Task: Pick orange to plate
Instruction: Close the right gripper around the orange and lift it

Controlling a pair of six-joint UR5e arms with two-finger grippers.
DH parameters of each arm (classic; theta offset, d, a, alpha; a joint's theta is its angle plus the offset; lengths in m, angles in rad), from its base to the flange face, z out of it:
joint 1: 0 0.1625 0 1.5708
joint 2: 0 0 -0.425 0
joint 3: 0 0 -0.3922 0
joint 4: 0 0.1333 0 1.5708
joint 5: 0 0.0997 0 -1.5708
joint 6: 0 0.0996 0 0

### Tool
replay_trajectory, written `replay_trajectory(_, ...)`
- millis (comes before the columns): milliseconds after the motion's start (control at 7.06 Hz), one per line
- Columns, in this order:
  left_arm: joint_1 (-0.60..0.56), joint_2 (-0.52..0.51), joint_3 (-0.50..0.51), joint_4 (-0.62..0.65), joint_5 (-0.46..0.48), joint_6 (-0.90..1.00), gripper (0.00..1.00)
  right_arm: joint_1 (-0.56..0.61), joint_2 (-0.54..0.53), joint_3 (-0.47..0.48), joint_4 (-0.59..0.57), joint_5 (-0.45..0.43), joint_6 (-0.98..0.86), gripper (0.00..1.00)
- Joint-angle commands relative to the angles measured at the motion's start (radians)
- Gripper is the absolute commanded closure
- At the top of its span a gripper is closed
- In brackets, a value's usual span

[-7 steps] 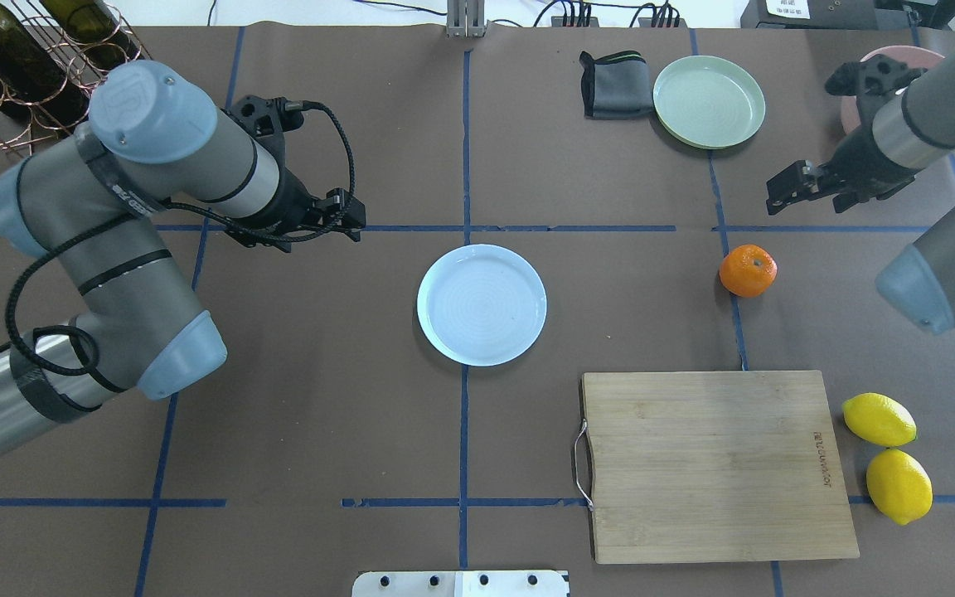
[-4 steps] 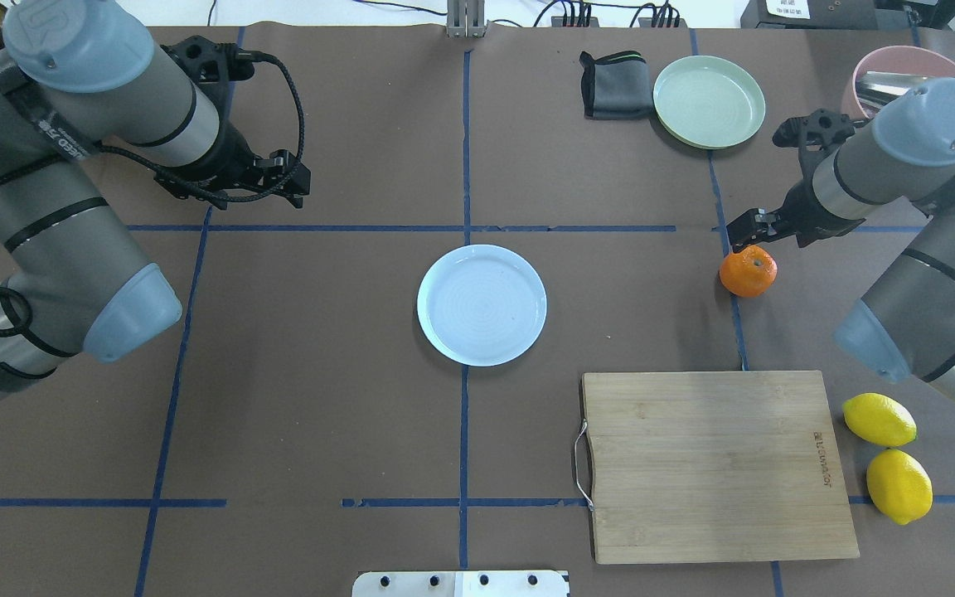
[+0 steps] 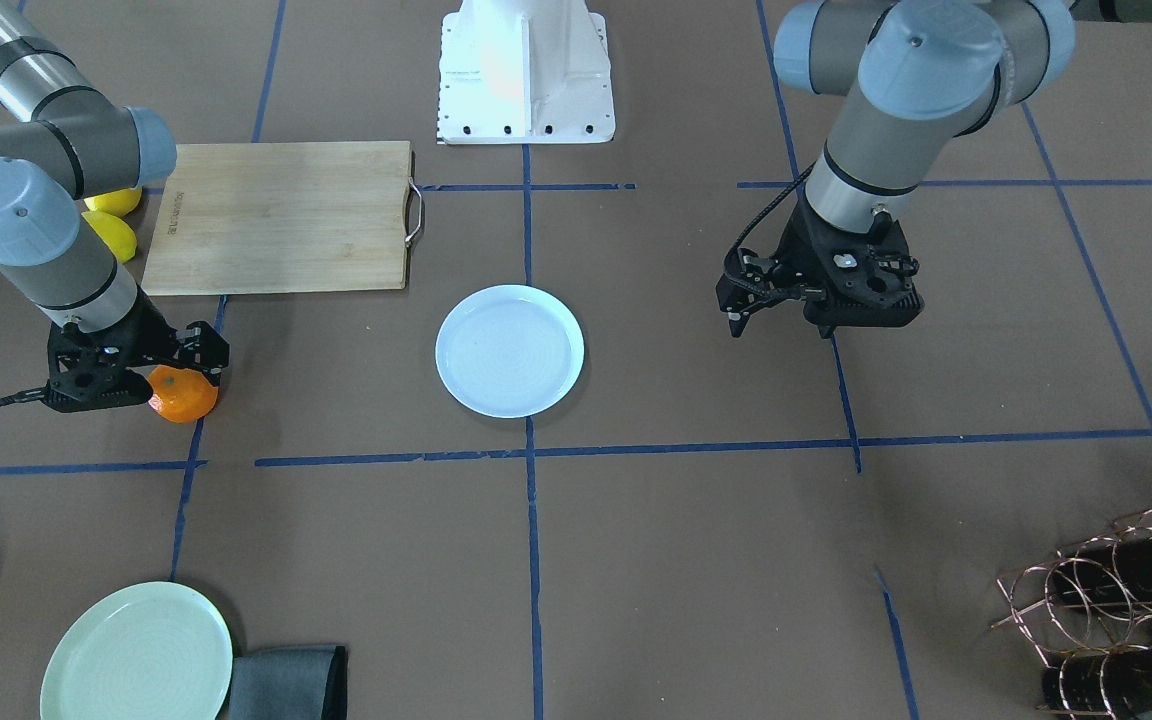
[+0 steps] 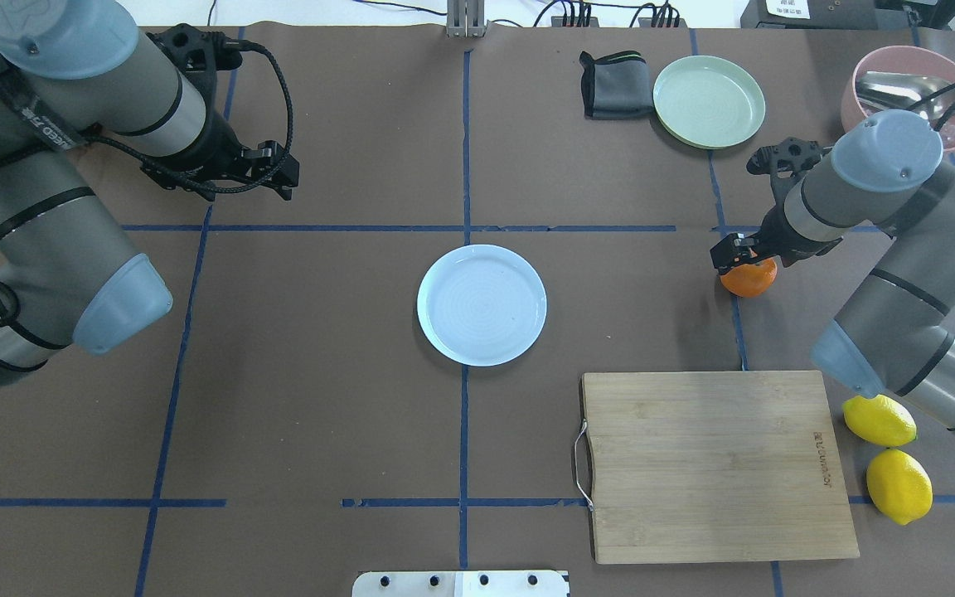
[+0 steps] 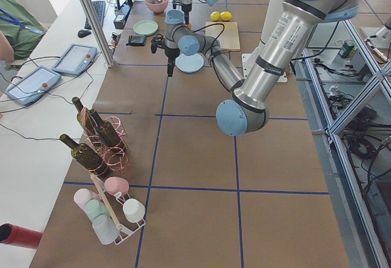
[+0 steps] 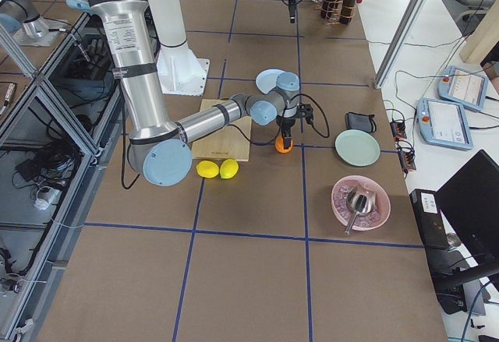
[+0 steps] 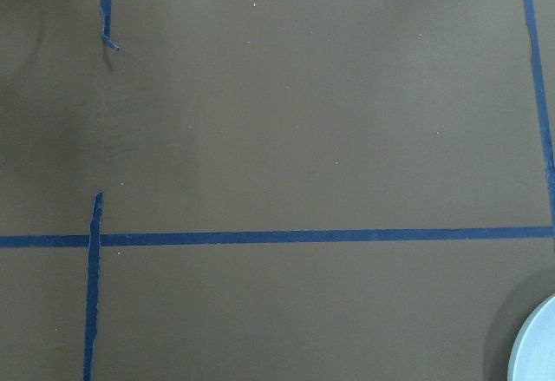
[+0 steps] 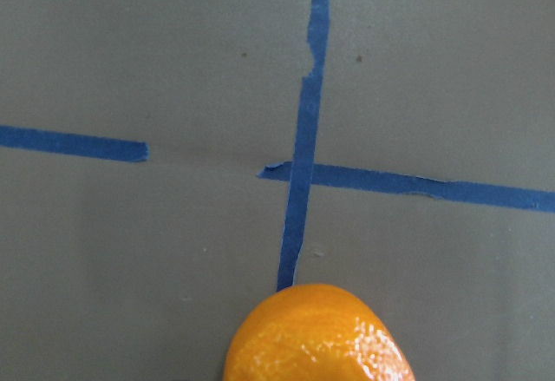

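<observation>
The orange [image 4: 749,280] sits on the brown table at the right, on a blue tape line. My right gripper [image 4: 740,259] hangs directly over it, open, with its fingers down beside the fruit. From the front, the right gripper [image 3: 172,372] straddles the orange [image 3: 183,396]. The right wrist view shows only the orange's top [image 8: 316,338] at the bottom edge. The pale bluish plate [image 4: 482,304] lies bare at the table's middle. My left gripper [image 4: 283,176] hovers open at the far left, well away from the plate.
A wooden cutting board [image 4: 714,464] lies near right, with two lemons [image 4: 879,419] beside it. At the far right stand a light green plate [image 4: 708,101], a folded grey cloth [image 4: 614,84] and a pink bowl [image 4: 913,79] with a spoon. A wire bottle rack [image 3: 1116,600] stands far left.
My right arm swung in and came down from behind the orange until its gripper sits over it. My left arm drew back leftward, away from the plate.
</observation>
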Motion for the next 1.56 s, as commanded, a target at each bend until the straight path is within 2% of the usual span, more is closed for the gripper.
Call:
replay_trajectory(0,-0.001,0.001,0.0,0.002,0.0,0.0,0.0,-0.008,0.018,-0.027,0.0,-0.005,-0.001,0.0)
replay_trajectory(283,-0.001,0.001,0.0,0.002,0.002,0.0,0.0,-0.01,0.039,-0.057,0.0,-0.004,-0.001,0.0)
replay_trajectory(425,-0.001,0.005,0.0,0.002,0.0,0.0,0.0,-0.008,0.039,-0.057,0.0,-0.004,-0.001,0.18)
replay_trajectory(567,0.001,0.006,0.0,0.002,0.0,0.0,0.0,-0.008,0.037,-0.055,0.002,-0.004,-0.01,0.47)
replay_trajectory(709,-0.001,0.006,-0.002,0.002,0.0,0.0,0.0,-0.007,0.039,-0.045,0.002,-0.004,-0.041,0.83)
replay_trajectory(850,-0.002,0.007,-0.006,0.002,0.0,0.001,0.0,-0.004,0.042,-0.016,-0.001,0.002,-0.043,1.0)
replay_trajectory(1134,-0.039,0.009,-0.011,0.018,0.0,0.099,0.0,0.002,0.158,-0.017,-0.061,0.022,-0.026,1.0)
replay_trajectory(1417,-0.091,0.013,-0.031,0.107,0.0,0.276,0.0,-0.008,0.288,-0.017,-0.199,0.028,-0.014,1.0)
